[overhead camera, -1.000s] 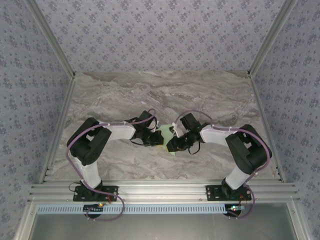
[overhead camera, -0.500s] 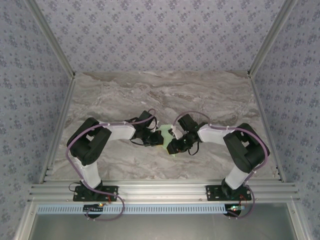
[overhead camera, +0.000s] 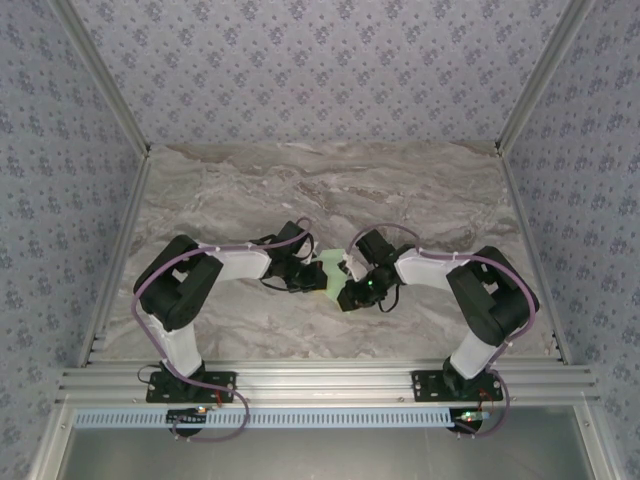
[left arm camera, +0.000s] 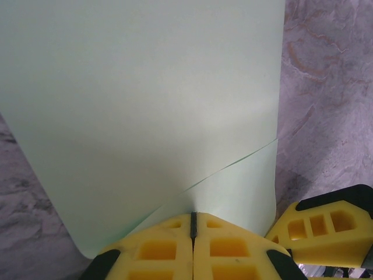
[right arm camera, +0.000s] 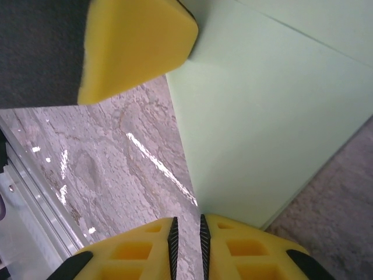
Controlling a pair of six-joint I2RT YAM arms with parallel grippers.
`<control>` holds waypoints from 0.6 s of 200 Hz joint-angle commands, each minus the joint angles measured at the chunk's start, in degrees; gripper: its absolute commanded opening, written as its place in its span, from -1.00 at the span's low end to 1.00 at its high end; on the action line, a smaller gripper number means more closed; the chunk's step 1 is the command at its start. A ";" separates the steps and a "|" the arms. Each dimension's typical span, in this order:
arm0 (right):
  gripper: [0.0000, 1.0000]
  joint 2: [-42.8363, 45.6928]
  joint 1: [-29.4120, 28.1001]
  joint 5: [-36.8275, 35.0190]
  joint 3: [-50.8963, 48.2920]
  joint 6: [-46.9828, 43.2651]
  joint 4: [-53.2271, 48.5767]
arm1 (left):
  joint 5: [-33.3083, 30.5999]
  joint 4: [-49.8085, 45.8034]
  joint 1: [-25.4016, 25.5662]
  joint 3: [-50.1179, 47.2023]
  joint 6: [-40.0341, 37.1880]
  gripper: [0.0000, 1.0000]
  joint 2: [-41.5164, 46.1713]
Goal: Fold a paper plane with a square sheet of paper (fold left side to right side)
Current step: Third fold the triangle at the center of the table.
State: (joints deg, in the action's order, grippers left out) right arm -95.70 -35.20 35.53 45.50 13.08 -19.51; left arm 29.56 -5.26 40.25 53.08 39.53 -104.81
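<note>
The square sheet of paper [overhead camera: 331,266] is pale mint green and lies folded over on the marble table between the two arms. In the left wrist view the sheet of paper [left arm camera: 145,105] shows a slanting layer edge running into the jaws. My left gripper [left arm camera: 193,217] is shut on its near edge. My right gripper [right arm camera: 186,224] sits low at the paper's [right arm camera: 262,116] lower corner, jaws a narrow gap apart with bare table showing between them. The paper's edge ends at its right finger [right arm camera: 245,245]. The two grippers nearly touch in the top view, left gripper [overhead camera: 316,279] and right gripper [overhead camera: 347,294].
The marble table [overhead camera: 300,190] stretches behind the arms, fenced by aluminium rails [overhead camera: 320,380] at the near edge and patterned walls around. One yellow finger of the other gripper shows in each wrist view: right finger [left arm camera: 326,224], left finger [right arm camera: 137,41].
My right gripper has edged in against the paper's lower corner, covering more of it, and its jaws have narrowed. The left gripper has kept its hold without moving.
</note>
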 commanded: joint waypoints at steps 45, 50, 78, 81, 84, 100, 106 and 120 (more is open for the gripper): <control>-0.71 2.43 -0.43 -2.28 -5.02 -0.88 -8.88 | -6.37 -3.87 0.09 -1.31 -1.63 -0.91 -3.31; -0.71 2.75 -0.33 -2.99 -5.11 -0.73 -9.37 | -6.37 -3.84 0.15 -1.25 -1.61 -0.91 -3.35; -0.73 5.30 1.00 -3.25 -5.03 -0.54 -11.26 | -6.35 -3.97 0.10 -1.14 -1.64 -0.91 -3.18; -0.73 5.78 1.01 -3.11 -5.06 -0.45 -11.21 | -6.29 -4.02 0.13 -1.14 -1.65 -0.91 -3.07; -0.73 6.63 1.01 -2.90 -4.91 -0.40 -11.18 | -6.27 -3.99 0.10 -1.14 -1.67 -0.91 -3.11; -0.73 10.99 1.06 -1.23 -4.16 0.55 -10.39 | -6.11 -3.99 0.16 -1.14 -1.82 -0.91 -3.03; -0.73 12.32 1.06 -0.55 -3.75 0.80 -9.81 | -6.10 -3.97 0.11 -1.05 -1.72 -0.90 -2.93; -0.73 14.01 1.20 2.39 -3.25 1.96 -7.04 | -6.01 -3.95 0.18 -1.08 -1.71 -0.91 -2.76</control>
State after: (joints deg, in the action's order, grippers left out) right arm -85.97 -34.26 34.13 41.12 13.15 -27.11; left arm 29.52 -5.23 40.25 53.08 39.46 -104.81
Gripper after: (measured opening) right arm 0.138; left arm 0.051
